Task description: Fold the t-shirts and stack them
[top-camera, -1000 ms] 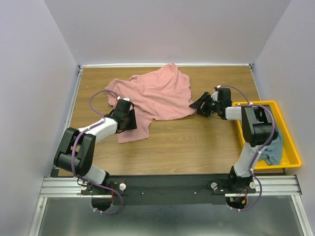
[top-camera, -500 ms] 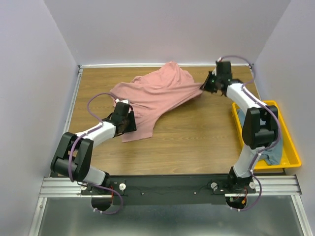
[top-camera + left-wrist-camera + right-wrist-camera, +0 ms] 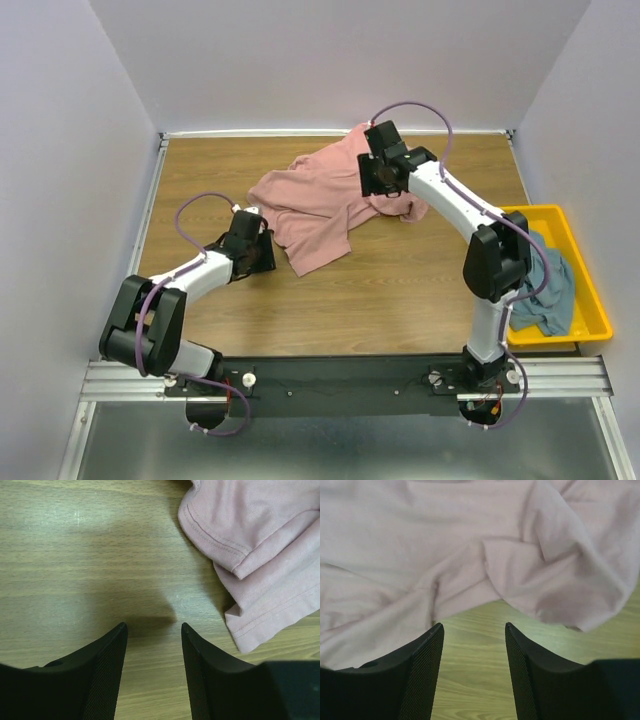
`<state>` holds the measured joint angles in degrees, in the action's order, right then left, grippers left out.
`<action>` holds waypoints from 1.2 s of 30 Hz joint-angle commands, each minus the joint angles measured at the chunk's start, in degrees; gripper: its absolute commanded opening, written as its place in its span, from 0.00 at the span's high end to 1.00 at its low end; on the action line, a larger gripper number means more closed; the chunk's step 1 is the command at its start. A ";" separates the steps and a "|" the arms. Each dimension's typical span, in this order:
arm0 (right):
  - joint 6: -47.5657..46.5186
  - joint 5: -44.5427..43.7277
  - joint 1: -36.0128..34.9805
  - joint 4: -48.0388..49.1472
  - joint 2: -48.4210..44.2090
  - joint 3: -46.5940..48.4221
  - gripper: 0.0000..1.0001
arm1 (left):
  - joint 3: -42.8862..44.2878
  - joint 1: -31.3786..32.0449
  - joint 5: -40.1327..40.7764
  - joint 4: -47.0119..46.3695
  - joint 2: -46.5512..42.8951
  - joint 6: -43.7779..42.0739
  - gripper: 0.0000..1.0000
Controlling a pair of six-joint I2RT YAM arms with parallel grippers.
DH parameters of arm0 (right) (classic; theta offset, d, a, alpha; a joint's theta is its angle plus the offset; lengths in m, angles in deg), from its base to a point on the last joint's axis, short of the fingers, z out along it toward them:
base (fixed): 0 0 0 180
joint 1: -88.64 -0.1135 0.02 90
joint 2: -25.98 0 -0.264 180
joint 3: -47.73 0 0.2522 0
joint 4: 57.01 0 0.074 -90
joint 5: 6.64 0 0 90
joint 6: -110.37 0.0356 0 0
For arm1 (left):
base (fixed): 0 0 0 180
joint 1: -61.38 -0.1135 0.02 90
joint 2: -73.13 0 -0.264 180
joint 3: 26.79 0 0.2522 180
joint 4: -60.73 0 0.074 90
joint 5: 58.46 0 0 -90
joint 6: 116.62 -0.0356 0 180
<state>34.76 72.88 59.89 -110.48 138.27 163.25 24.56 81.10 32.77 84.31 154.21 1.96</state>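
The dusty-pink t-shirt (image 3: 320, 195) lies crumpled and partly folded over itself at the back middle of the table. My left gripper (image 3: 266, 254) is open and empty, low over bare wood just left of the shirt's lower hem; the left wrist view shows it (image 3: 152, 630) with the hem (image 3: 250, 555) up to the right. My right gripper (image 3: 370, 186) is open above the shirt's right part; the right wrist view shows it (image 3: 474, 627) over wood with pink cloth (image 3: 470, 545) just ahead. The blue-grey t-shirt (image 3: 548, 290) lies bunched in the yellow bin.
The yellow plastic bin (image 3: 594, 305) stands at the table's right edge beside the right arm. White walls close in the table at the back and both sides. Bare wood (image 3: 400, 290) shows in front of the pink shirt.
My right gripper swung from the shirt's right edge to the back and then left, pulling the shirt's right side over itself. The shirt's lower corner slid right, away from my left gripper.
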 commanded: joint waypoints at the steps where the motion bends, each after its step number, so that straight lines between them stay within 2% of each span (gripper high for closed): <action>1: 0.81 -2.62 6.06 -1.88 -5.30 -5.58 0.41 | -1.11 -0.13 -0.88 1.78 -2.15 0.07 0.45; 5: 7.39 9.82 15.37 6.81 -12.61 -17.44 0.44 | -1.02 -0.13 -0.88 1.86 -3.64 -0.10 0.45; 6: 10.45 12.39 19.05 11.27 -13.93 -22.95 0.45 | -0.93 -0.04 -0.97 2.04 -4.86 -0.01 0.45; 8: 13.89 17.04 23.10 17.69 -17.08 -28.25 0.46 | -0.93 -0.04 -0.88 2.48 -6.71 0.34 0.45; 12: 17.07 22.77 27.60 24.65 -19.47 -36.79 0.48 | -0.14 -0.13 -0.88 2.74 -11.37 2.18 0.43; 16: 18.39 25.33 28.58 27.31 -19.39 -41.11 0.48 | -0.58 -1.26 0.34 0.21 -14.01 6.39 0.38; 17: 18.22 25.68 29.62 27.66 -19.48 -41.98 0.48 | -1.02 -1.70 0.26 -0.50 -14.10 8.40 0.32; 19: 17.69 26.30 29.72 27.92 -20.09 -42.78 0.48 | -2.42 -3.11 -0.88 -3.21 -13.84 10.26 0.28; 22: 16.55 26.83 29.63 27.93 -20.88 -44.18 0.48 | -3.74 -3.47 -5.62 -6.21 -12.18 13.69 0.28; 25: 15.06 27.27 29.63 27.84 -23.16 -45.85 0.47 | -4.71 -1.02 -7.82 -8.41 -10.77 15.62 0.28; 30: 14.70 26.83 29.63 27.84 -26.68 -48.49 0.47 | -5.59 3.47 -5.81 -8.86 -9.80 15.89 0.28; 36: 14.17 27.09 29.63 27.75 -29.50 -50.25 0.47 | -5.68 7.25 -1.24 -8.86 -7.52 15.19 0.37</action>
<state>50.24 98.85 89.13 -83.70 110.62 114.53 18.98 86.72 28.44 76.97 144.98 16.97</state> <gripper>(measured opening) 0.527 0.643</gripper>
